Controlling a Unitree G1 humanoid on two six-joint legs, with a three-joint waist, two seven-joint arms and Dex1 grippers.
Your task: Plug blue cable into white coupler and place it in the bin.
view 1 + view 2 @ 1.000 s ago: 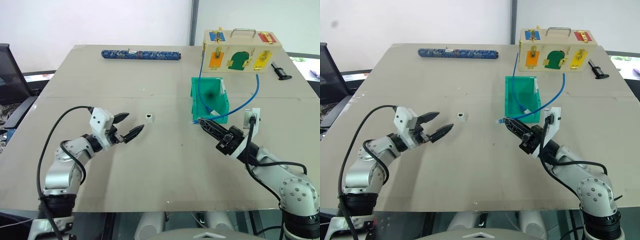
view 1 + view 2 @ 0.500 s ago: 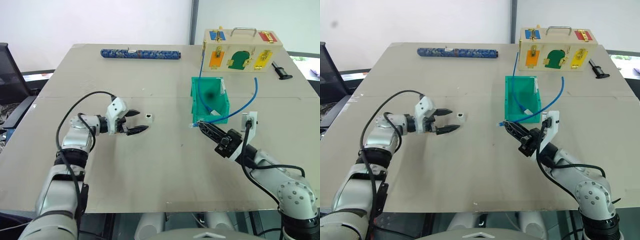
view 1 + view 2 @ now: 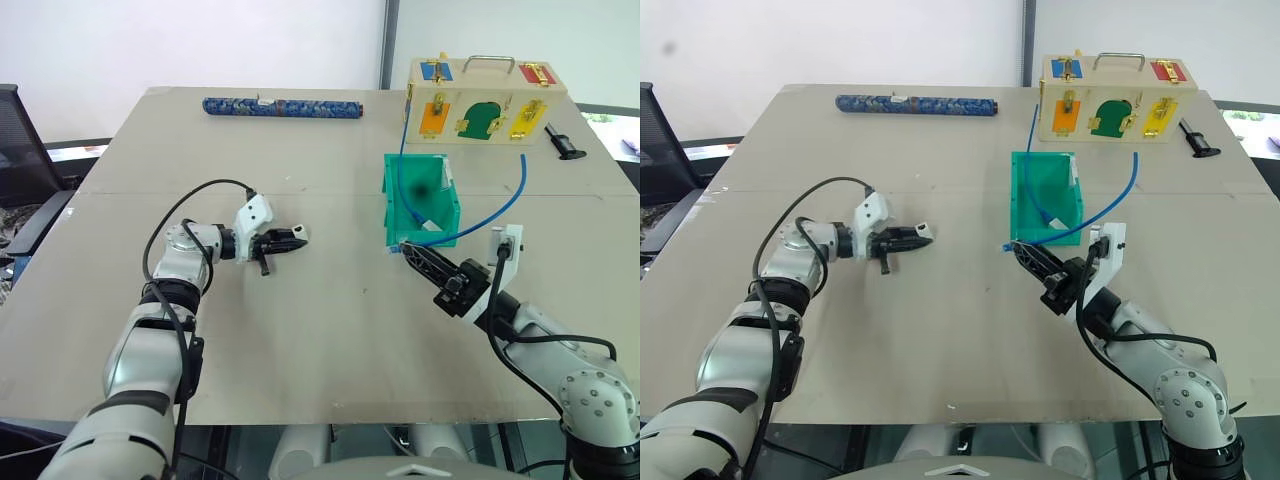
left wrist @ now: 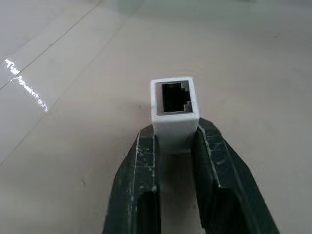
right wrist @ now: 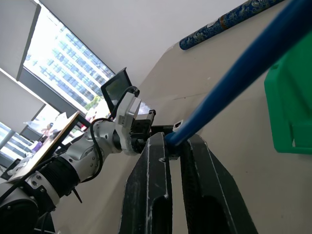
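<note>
Left wrist view | left pincer (image 4: 176, 141) pinching white coupler (image 4: 174, 108) | right pincer (image 5: 175, 146) pinching blue cable (image 5: 229, 83)

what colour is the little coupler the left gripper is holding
White, with a dark socket opening; the white coupler shows best in the left wrist view.

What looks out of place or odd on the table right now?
Nothing looks spilled or damaged. The blue cable arcs loosely over the green bin, its end pinched in the right gripper.
</note>
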